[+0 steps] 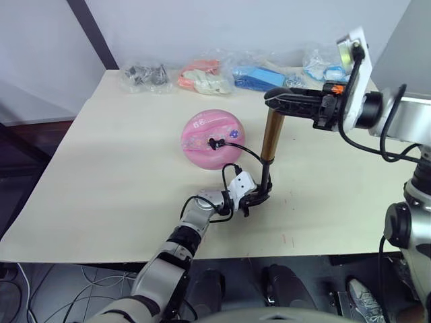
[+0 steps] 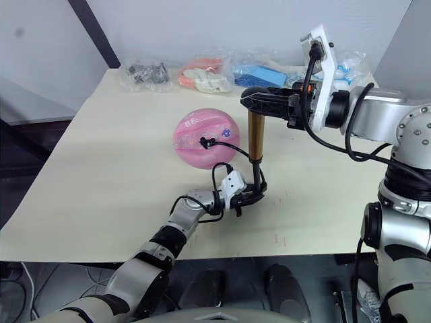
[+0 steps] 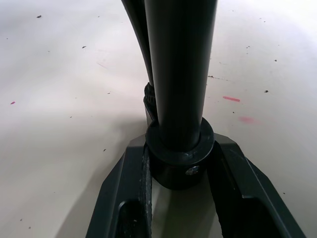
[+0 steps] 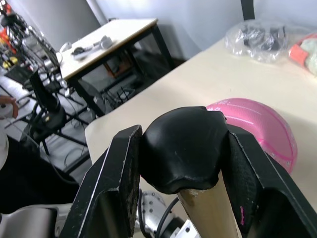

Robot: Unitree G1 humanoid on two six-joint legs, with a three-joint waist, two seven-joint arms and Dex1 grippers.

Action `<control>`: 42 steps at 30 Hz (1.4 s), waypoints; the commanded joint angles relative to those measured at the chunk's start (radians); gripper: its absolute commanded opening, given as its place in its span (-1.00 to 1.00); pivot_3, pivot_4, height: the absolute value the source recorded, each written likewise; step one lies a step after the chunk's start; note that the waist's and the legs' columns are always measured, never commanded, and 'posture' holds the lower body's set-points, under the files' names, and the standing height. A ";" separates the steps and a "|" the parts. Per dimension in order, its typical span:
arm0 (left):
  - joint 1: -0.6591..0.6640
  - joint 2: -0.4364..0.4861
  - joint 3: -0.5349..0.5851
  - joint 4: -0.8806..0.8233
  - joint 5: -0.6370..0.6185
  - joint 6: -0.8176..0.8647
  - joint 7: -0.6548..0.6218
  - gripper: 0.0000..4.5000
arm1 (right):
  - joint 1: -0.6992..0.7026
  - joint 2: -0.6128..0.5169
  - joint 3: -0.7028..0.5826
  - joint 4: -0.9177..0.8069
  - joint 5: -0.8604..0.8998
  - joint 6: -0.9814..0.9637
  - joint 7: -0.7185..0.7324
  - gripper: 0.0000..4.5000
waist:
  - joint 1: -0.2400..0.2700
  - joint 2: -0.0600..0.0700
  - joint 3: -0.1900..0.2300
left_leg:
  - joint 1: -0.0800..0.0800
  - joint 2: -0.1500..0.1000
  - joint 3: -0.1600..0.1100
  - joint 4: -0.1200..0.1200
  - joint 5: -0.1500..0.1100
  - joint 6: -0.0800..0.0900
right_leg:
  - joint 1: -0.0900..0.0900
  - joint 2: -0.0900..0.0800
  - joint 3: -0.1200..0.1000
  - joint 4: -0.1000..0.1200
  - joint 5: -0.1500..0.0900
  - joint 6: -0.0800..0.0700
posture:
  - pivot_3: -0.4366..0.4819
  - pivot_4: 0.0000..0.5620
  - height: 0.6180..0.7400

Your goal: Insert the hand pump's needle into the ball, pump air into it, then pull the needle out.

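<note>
The pink ball (image 1: 212, 138) rests mid-table. The hand pump stands upright to its right, gold barrel (image 1: 272, 134) vertical. My left gripper (image 1: 256, 197) is shut on the pump's black base (image 3: 181, 158) at table level, one finger on each side. My right gripper (image 1: 288, 101) is shut on the black handle (image 4: 182, 148) at the top, well above the table. The thin black hose (image 1: 246, 149) arcs from the pump's foot to the ball, and its end sits against the ball's valve (image 1: 214, 142). The needle itself is hidden there.
Several clear plastic bags line the table's far edge: dark parts (image 1: 145, 75), orange and white items (image 1: 205, 77), blue items (image 1: 259, 77). Bare tabletop (image 1: 121, 175) lies left of and in front of the ball. Another table (image 4: 106, 39) stands beyond the left side.
</note>
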 commanded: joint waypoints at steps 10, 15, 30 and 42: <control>0.067 0.035 -0.027 0.038 0.038 0.072 0.008 -0.53 | 0.354 0.051 0.279 -0.084 -0.282 -0.241 0.122 -0.21 | -0.008 0.001 -0.005 | 0.013 0.001 0.001 -0.002 0.000 0.000 | 0.009 0.003 0.002 0.000 -0.003 0.004 | -0.05 -0.47 1.00; 0.071 0.036 -0.027 0.025 0.037 0.082 0.009 -0.53 | 0.412 0.094 0.348 -0.020 -0.387 -0.315 0.157 -0.21 | -0.007 0.000 -0.005 | 0.015 0.001 0.003 -0.006 0.000 0.000 | 0.010 0.003 0.004 -0.002 -0.003 0.004 | -0.05 -0.47 1.00; 0.070 0.037 -0.026 0.027 0.036 0.086 0.014 -0.53 | 0.233 0.119 0.201 -0.072 -0.335 -0.218 0.157 -0.21 | -0.008 -0.001 -0.005 | 0.016 0.001 0.003 -0.007 0.000 0.000 | 0.009 0.003 0.004 -0.002 -0.003 0.003 | -0.05 -0.47 1.00; 0.067 0.034 -0.032 0.041 0.036 0.080 0.014 -0.53 | -0.149 0.084 -0.003 -0.036 -0.112 0.060 0.005 -0.21 | -0.004 0.004 0.002 | 0.008 0.000 0.001 -0.006 0.000 0.000 | 0.004 0.001 0.003 -0.002 -0.002 0.002 | -0.05 -0.47 1.00</control>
